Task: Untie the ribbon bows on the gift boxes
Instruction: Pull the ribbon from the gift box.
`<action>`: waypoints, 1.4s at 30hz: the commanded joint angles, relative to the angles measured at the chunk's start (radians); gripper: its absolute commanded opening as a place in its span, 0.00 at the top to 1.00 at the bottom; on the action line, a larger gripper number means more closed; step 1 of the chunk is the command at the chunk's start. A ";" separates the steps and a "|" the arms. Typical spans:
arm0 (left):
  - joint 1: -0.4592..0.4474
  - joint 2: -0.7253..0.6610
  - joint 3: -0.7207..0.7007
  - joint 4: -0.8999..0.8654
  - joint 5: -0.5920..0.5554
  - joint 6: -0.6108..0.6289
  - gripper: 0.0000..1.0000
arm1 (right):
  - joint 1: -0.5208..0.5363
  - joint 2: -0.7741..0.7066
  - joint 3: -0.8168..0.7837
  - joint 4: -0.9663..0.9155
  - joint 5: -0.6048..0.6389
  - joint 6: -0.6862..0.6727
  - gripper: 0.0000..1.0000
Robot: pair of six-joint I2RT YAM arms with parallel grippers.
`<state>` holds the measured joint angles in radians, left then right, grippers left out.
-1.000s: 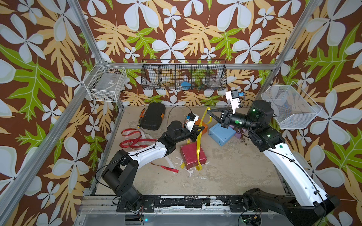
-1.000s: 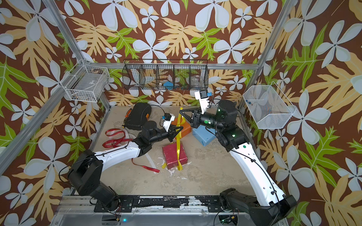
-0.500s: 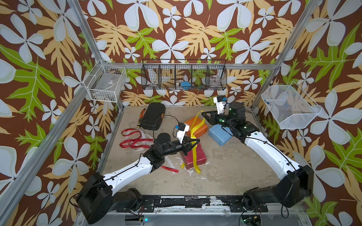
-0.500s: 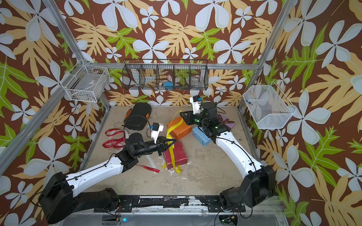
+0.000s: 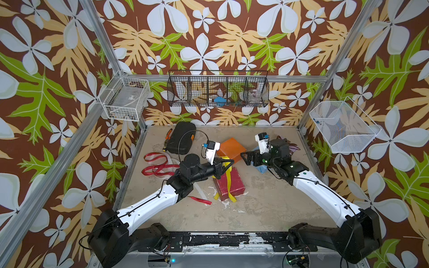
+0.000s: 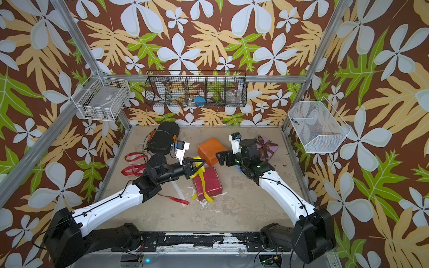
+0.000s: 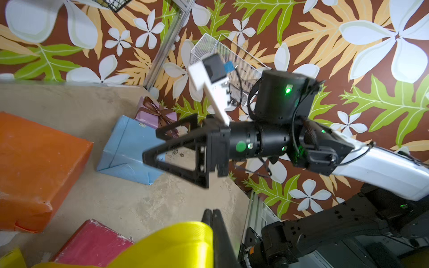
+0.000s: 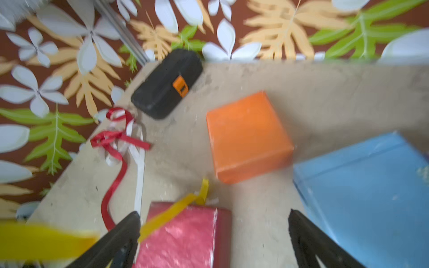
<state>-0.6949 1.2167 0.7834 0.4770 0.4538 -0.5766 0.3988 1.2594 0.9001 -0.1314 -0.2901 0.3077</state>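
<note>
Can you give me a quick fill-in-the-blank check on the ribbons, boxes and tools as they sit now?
1. The left tool is shut on the ___ satin ribbon.
2. That ribbon drapes over the dark ___ paper-wrapped box.
3. The right tool stands ___ and holds nothing.
4. The lilac paper-wrapped box carries a tied ___ bow.

Missing words: yellow; red; open; brown

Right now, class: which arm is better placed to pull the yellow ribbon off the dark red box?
Probably the left: the left gripper is shut on the yellow ribbon; the right gripper, jaws open, holds nothing.
</note>
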 commanded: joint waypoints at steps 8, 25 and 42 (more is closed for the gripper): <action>0.002 0.066 0.033 0.098 0.062 -0.075 1.00 | 0.021 0.054 -0.297 0.266 -0.094 0.014 0.27; 0.104 0.074 0.076 0.087 0.111 -0.172 1.00 | 0.025 0.216 -0.353 0.420 -0.140 0.064 0.44; 0.523 -0.135 0.156 -0.014 0.184 -0.242 1.00 | 0.024 0.291 -0.337 0.370 -0.034 0.064 0.50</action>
<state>-0.2256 1.1004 0.9295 0.4450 0.6182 -0.8013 0.4240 1.5349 0.5701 0.4149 -0.4618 0.3927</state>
